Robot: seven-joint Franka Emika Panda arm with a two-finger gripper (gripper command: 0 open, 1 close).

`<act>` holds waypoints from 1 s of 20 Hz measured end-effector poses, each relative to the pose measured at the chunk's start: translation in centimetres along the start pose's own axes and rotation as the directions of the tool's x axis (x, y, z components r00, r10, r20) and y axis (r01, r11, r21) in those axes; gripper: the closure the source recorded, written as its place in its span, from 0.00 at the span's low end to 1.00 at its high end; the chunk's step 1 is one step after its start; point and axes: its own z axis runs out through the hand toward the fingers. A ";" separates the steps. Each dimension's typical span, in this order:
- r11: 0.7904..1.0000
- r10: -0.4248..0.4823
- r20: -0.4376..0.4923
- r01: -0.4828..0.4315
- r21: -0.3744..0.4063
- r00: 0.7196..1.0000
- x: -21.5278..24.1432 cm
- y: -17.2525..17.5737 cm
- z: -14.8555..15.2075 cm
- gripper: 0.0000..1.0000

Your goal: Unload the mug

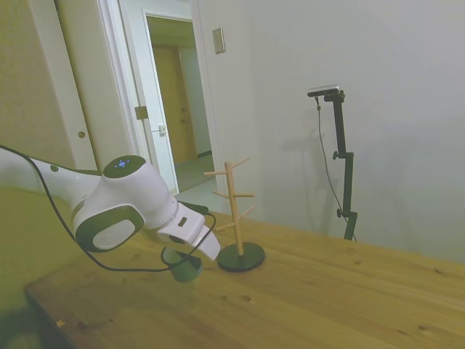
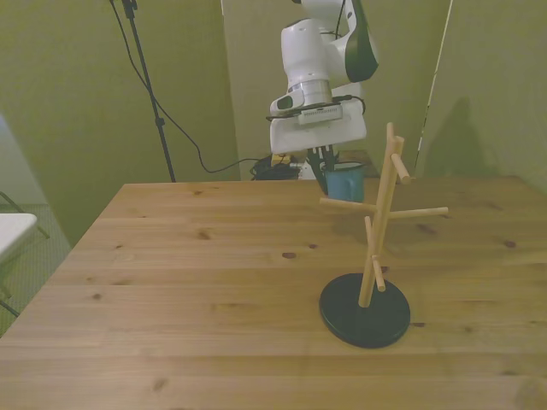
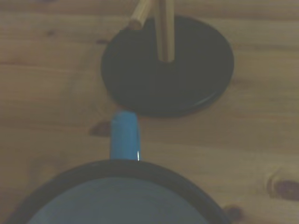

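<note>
So the end effector [image 2: 328, 161] is clamped on the blue mug [image 2: 344, 180], upright, off the wooden mug tree [image 2: 376, 224], at the table's [image 2: 205, 282] far edge; handle faces the rack's black base [image 3: 168, 65].

Dim, yellow-green cast over the side and front views, and both looked soft and grainy. In the side view the brightest patch was the lit doorway [image 1: 178, 102] behind; the plain wall [image 1: 378, 94] carried faint, diffuse shadows. The front view showed a soft shadow on the wall at its right. The wrist view was warmer and blurred throughout: the mug [image 3: 122, 196] rim smeared, the rack [image 3: 168, 65] base only slightly clearer, with a faint glint on the handle.
</note>
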 end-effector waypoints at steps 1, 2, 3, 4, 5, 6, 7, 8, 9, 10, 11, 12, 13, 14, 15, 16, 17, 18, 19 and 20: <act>0.999 0.007 0.013 -0.006 -0.033 1.000 0.0 0.1 0.5 1.00; 0.998 0.013 0.022 -0.012 -0.062 1.000 0.1 0.1 1.1 1.00; 0.996 0.020 0.026 -0.018 -0.085 0.999 0.3 0.1 1.8 1.00; 0.994 0.028 0.030 -0.025 -0.103 0.999 0.6 0.1 2.4 1.00; 0.993 0.034 0.034 -0.030 -0.116 0.999 0.9 0.1 3.0 1.00; 0.991 0.039 0.038 -0.034 -0.126 0.999 1.3 0.0 3.6 1.00; 0.990 0.045 0.040 -0.040 -0.132 0.998 1.6 -0.1 4.0 1.00; 0.989 0.049 0.041 -0.043 -0.139 0.998 1.9 -0.2 4.3 1.00; 0.988 0.052 0.044 -0.045 -0.145 0.998 2.1 -0.2 4.6 1.00; 0.987 0.055 0.049 -0.047 -0.151 0.997 2.3 -0.3 4.9 1.00; 0.986 0.056 0.055 -0.047 -0.157 0.997 2.4 -0.3 5.2 1.00; 0.985 0.058 0.062 -0.047 -0.163 0.996 2.4 -0.3 5.4 1.00; 0.985 0.061 0.066 -0.049 -0.168 0.996 2.5 -0.3 5.7 1.00; 0.983 0.067 0.072 -0.054 -0.173 0.995 2.7 -0.2 5.9 1.00; 0.982 0.071 0.080 -0.056 -0.178 0.994 2.7 -0.2 6.0 1.00; 0.982 0.074 0.084 -0.058 -0.181 0.994 2.9 -0.2 6.2 1.00; 0.981 0.076 0.086 -0.060 -0.182 0.993 3.0 -0.2 6.2 1.00; 0.981 0.077 0.087 -0.060 -0.183 0.993 3.0 -0.2 6.3 1.00; 0.981 0.079 0.088 -0.061 -0.185 0.993 3.1 -0.2 6.4 1.00; 0.981 0.080 0.089 -0.062 -0.186 0.993 3.1 -0.2 6.5 1.00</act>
